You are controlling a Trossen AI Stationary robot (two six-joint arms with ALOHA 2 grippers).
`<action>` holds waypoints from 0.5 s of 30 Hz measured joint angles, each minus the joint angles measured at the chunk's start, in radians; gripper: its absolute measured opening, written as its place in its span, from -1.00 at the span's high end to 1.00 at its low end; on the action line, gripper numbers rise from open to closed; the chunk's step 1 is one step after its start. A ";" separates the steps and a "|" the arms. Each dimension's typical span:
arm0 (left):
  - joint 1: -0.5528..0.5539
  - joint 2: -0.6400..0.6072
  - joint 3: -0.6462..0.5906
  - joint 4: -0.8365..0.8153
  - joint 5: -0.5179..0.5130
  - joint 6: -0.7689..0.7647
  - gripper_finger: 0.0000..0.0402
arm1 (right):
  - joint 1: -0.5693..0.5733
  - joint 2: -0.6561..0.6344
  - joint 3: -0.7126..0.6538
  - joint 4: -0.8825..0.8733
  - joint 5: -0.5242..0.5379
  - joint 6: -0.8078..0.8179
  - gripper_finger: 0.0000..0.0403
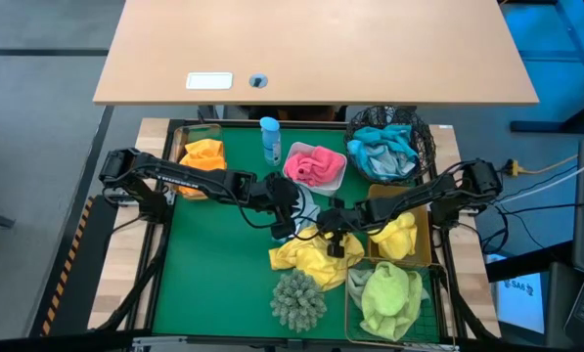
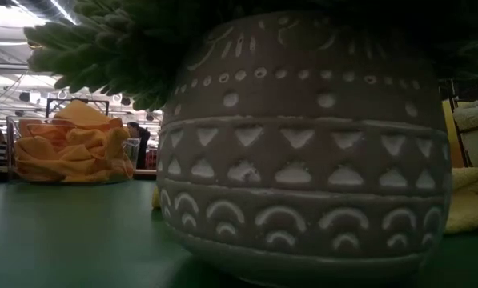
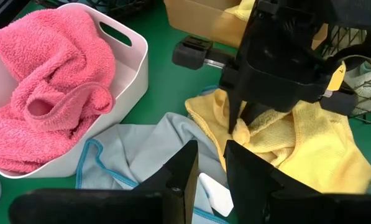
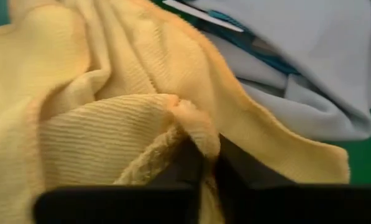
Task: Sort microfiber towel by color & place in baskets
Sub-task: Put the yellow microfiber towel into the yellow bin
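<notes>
Right gripper sits at frame center in the high view, fingers pinched shut on a fold of the yellow towel, which lies on the green mat just below center. Left gripper is just left of it over the grey towel, fingers narrowly apart, holding nothing. Pink towels fill the white tub above center. Orange towels are in the clear tub, upper left.
</notes>
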 joint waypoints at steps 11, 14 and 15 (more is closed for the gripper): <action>0.000 0.000 0.000 0.003 0.001 -0.001 0.62 | 0.000 -0.157 0.148 -0.279 -0.046 0.009 0.96; 0.000 0.000 0.000 0.004 0.001 -0.001 0.62 | 0.000 -0.217 0.233 -0.410 -0.046 0.038 0.97; 0.000 0.000 0.000 0.004 0.001 -0.001 0.62 | 0.000 -0.232 0.264 -0.446 -0.046 0.053 0.98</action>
